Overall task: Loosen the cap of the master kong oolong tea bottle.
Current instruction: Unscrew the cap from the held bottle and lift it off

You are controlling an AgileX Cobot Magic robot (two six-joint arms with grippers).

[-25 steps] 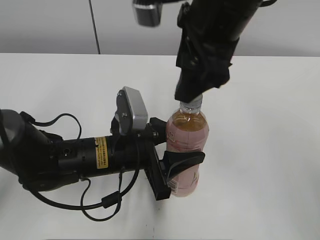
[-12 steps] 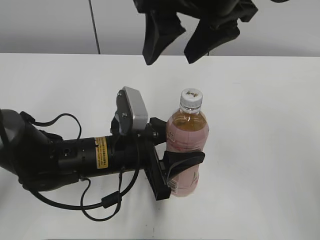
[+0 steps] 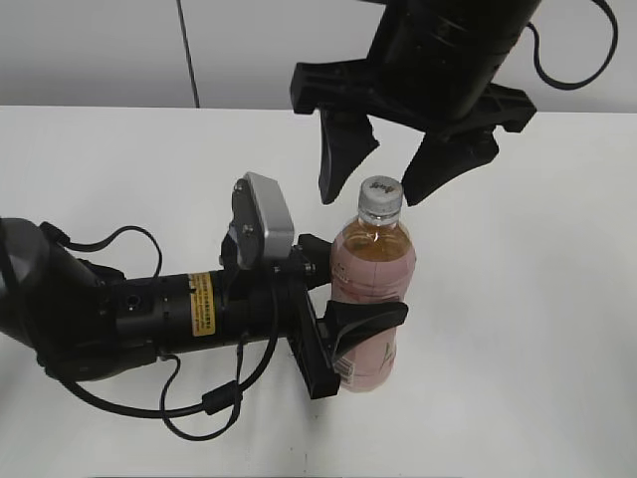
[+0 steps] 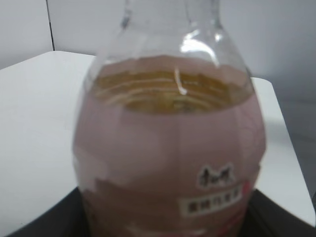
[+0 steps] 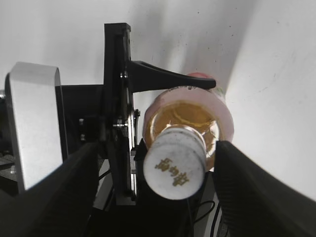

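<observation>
Above the cap (image 3: 380, 192), the right gripper (image 3: 378, 179) hangs with fingers spread, apparently not touching.
Below, the left gripper (image 3: 343, 304) clamps the master kong oolong tea bottle (image 3: 370, 289) upright.

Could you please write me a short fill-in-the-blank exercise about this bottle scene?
1. The left gripper is shut on the ____ of the bottle.
2. The right gripper, above the cap, has its jaws ____.
3. The cap is ____ in colour.
4. The bottle stands on a white ____.

Missing words: body; open; white; table
</observation>
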